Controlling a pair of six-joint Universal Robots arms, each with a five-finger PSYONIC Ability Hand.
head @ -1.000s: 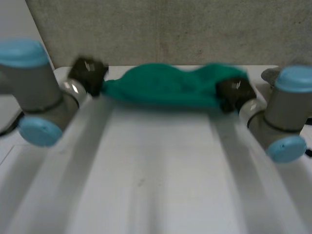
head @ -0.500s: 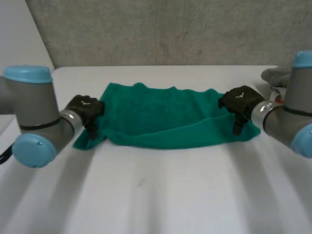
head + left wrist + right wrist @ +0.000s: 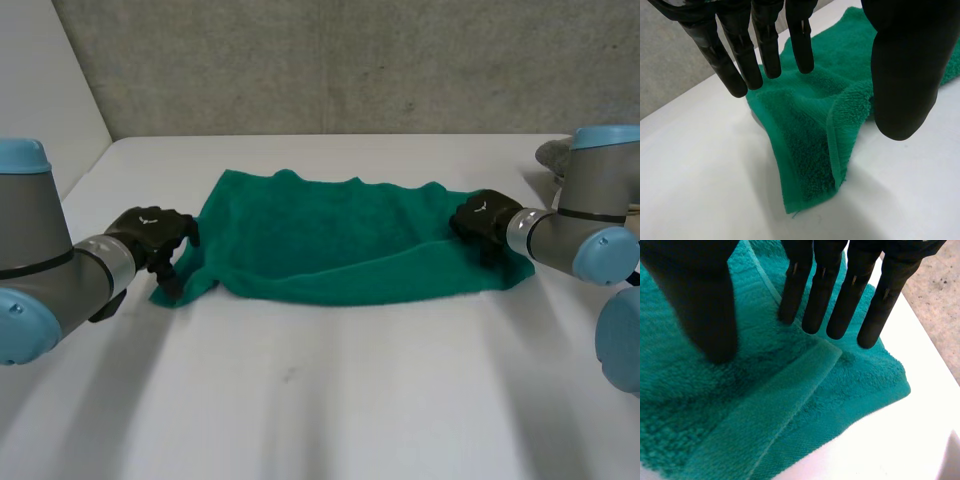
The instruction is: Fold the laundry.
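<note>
White table [image 3: 320, 400] is lying bare nearest the robot. Beyond that strip the towel [image 3: 330, 240] is stretching flat, its long axis running from one arm across to the other. Its upper layer is ending in a slanting edge short of the far edge, so one fold is looking done already.

Left hand [image 3: 150, 235] is hovering at the towel's left end, over the near corner, with fingers [image 3: 767, 50] straight, thumb [image 3: 900, 75] well apart and nothing pinched. Right hand [image 3: 485, 218] is sitting at the right end, fingers [image 3: 845, 300] straight over the doubled corner, thumb spread, gripping nothing.

Each hand is nearest its own short end, so the next fold is probably calling for both to close on the corners beneath them.

Farther off, a grey thing [image 3: 552, 152] is lying by the right arm, and a concrete wall [image 3: 330, 60] is closing the back.
</note>
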